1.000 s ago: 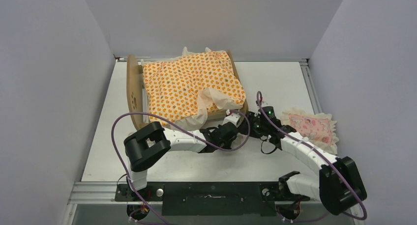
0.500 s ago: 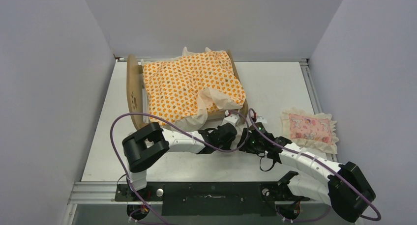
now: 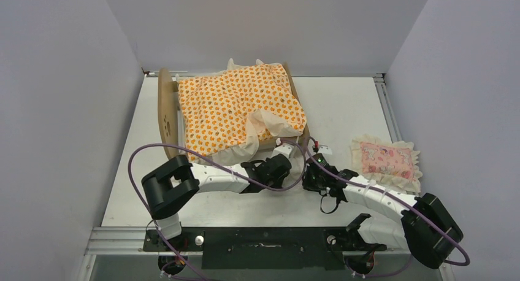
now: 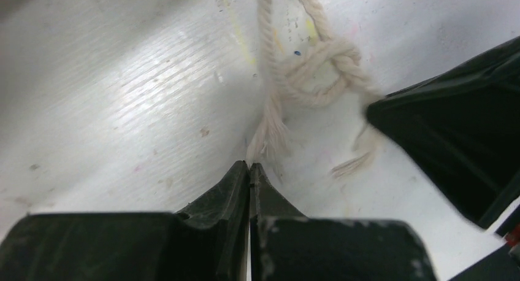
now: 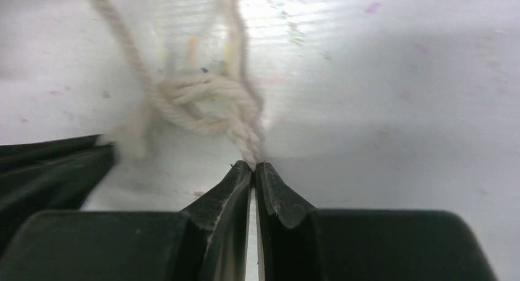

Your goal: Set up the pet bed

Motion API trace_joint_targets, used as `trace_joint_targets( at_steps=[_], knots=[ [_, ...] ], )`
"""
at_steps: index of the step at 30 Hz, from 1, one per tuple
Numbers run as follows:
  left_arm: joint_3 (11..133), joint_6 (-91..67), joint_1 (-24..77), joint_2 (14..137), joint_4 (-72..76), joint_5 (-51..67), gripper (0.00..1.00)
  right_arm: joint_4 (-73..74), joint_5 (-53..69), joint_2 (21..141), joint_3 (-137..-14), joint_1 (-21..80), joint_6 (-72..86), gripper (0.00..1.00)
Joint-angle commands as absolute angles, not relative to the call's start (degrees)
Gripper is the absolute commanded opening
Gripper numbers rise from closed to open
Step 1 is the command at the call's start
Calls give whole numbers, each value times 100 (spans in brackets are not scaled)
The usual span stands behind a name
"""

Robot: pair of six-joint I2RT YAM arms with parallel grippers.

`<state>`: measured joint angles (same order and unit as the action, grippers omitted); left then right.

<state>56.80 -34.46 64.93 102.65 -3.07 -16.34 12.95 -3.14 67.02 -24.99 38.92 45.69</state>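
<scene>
The bed [image 3: 164,109] is standing at the table's [image 3: 343,103] far left corner, headboard toward the left edge, and the mattress [image 3: 239,106] is lying in it. Both grippers are positioned just beside the bed's near right corner. A knotted cord [image 4: 319,72] is lying there on the table. One tail is being pinched by the left gripper [image 4: 249,165] and another by the right gripper [image 5: 253,165], each with jaws pressed together. The pillow [image 3: 385,160] is lying near the right edge.

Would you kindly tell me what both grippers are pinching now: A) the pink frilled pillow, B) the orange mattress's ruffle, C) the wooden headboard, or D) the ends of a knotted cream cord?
D: the wrist views show the left gripper and right gripper each shut on a frayed end of the knotted cord.
</scene>
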Motion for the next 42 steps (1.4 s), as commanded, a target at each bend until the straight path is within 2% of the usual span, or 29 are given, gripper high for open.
trace_joint_targets(
  at_steps=[1,9,18,30,42],
  knots=[
    [6036,-3218,6451,9408,-969,-2047,0,2698,-968,6044,-2957,3629,4061,8],
    [6382,-2793,6053,8625,-1621,-2557,0,3388,-685,5334,-3625,2660,3572,5],
    [5214,-3488,6153,8369,-1003,-2104,0,3400,-762,5930,-5160,2129,2827,5],
    [4954,-4021,7012,9471,-373,-2379,0,3008,-185,6575,-6314,1341,2293,5],
    [5298,-4282,7074,10614,105,-2286,0,2521,915,7140,-7690,951,2266,5]
  ],
)
